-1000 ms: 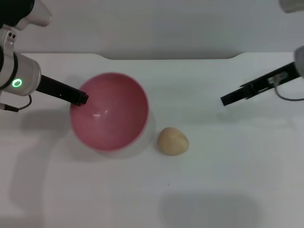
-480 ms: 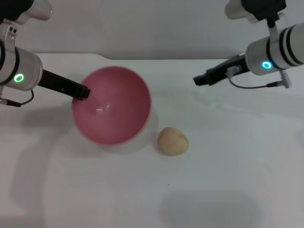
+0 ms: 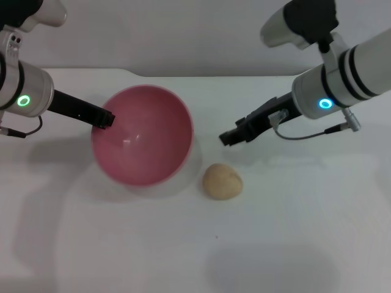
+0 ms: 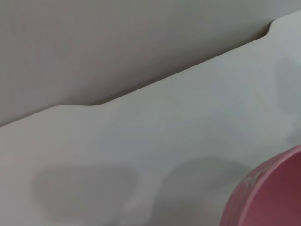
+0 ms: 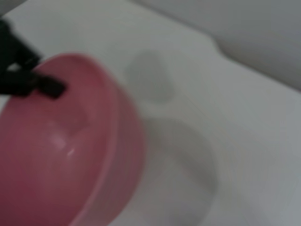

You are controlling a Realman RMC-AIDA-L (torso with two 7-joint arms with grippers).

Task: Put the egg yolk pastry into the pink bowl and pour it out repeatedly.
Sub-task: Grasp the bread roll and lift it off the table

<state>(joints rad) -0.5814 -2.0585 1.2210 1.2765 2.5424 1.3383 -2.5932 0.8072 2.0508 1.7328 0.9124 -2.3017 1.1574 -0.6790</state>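
The pink bowl [image 3: 146,143] is held above the white table left of centre, tipped slightly with its opening facing up and toward me. My left gripper [image 3: 105,119] is shut on the bowl's left rim. The bowl is empty. The egg yolk pastry [image 3: 222,181], a pale beige ball, lies on the table just right of the bowl, apart from it. My right gripper [image 3: 231,137] hovers above and slightly behind the pastry, not touching it. The right wrist view shows the bowl [image 5: 61,160] with the left gripper's fingers [image 5: 44,84] on its rim. The left wrist view shows a piece of the bowl [image 4: 275,193].
The white table [image 3: 275,244] ends at a grey wall [image 3: 201,36] behind the bowl. Bare table surface lies in front of and to the right of the pastry.
My right arm has swung in from the far right toward the centre and down, ending near the pastry. The left gripper has moved the bowl back a little. The pastry has not moved.
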